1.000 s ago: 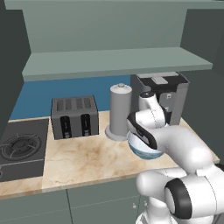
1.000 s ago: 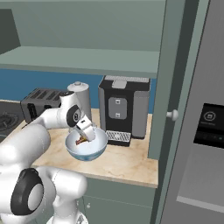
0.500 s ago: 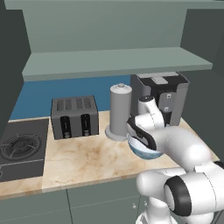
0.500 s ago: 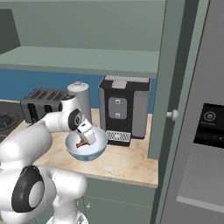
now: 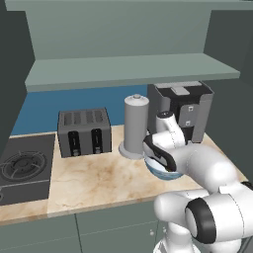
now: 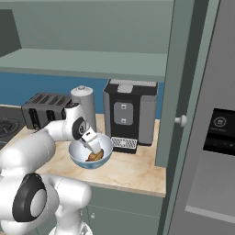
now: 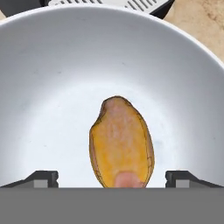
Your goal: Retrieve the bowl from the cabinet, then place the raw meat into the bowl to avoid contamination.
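**Meat in bowl, tool spread above it**

The raw meat lay on the floor of the bowl, directly below the tool, its long axis running between the two fingertips. The fingertips stood spread wide to either side, clear of the meat and gripping nothing. The bowl sat on the counter, just before the coffee machine, and held nothing else. Judgement: placement looked complete; a straight lift should clear the rim.

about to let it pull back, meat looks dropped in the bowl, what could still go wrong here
The open claw sits low inside the round pale blue-white bowl, fingertips flanking the orange-brown oval raw meat; lifting at a slant could nudge the meat or catch the rim. The bowl stands near the black coffee machine's drip tray, so a shove might knock it.
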Controlling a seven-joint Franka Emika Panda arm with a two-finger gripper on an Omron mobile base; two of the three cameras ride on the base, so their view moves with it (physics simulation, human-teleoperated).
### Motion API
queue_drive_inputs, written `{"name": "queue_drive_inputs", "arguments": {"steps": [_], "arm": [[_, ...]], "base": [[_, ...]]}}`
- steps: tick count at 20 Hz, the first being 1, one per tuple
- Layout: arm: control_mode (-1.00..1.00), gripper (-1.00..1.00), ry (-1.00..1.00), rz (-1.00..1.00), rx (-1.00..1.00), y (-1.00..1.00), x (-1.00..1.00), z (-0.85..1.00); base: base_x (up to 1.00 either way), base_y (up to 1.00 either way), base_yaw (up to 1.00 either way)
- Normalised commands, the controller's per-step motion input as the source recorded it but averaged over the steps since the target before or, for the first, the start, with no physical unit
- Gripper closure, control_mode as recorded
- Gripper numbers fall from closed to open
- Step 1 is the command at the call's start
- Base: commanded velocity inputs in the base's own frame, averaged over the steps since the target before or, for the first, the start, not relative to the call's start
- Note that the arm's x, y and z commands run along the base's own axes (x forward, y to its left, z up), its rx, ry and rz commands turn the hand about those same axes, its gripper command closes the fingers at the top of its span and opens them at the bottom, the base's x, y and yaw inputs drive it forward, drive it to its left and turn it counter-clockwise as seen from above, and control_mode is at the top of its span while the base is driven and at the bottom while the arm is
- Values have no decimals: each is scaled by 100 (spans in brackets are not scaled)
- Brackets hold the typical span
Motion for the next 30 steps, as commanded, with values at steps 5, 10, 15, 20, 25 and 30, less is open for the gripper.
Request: {"name": "queue_drive_inputs", "arguments": {"steps": [5, 10, 15, 20, 25, 30], "arm": [[-100, -100, 0, 0, 0, 0, 0, 0], [-100, -100, 0, 0, -1, 0, 1, 2], [-100, -100, 0, -3, 0, 0, 0, 28], [-100, -100, 0, -3, 0, 0, -9, 46], [-100, -100, 0, 0, 0, 0, -39, 46], [-100, -100, 0, 0, 0, 0, -50, 39]], "base": [[0, 0, 0], [0, 0, 0], [0, 0, 0], [0, 0, 0], [0, 0, 0], [0, 0, 0]]}}
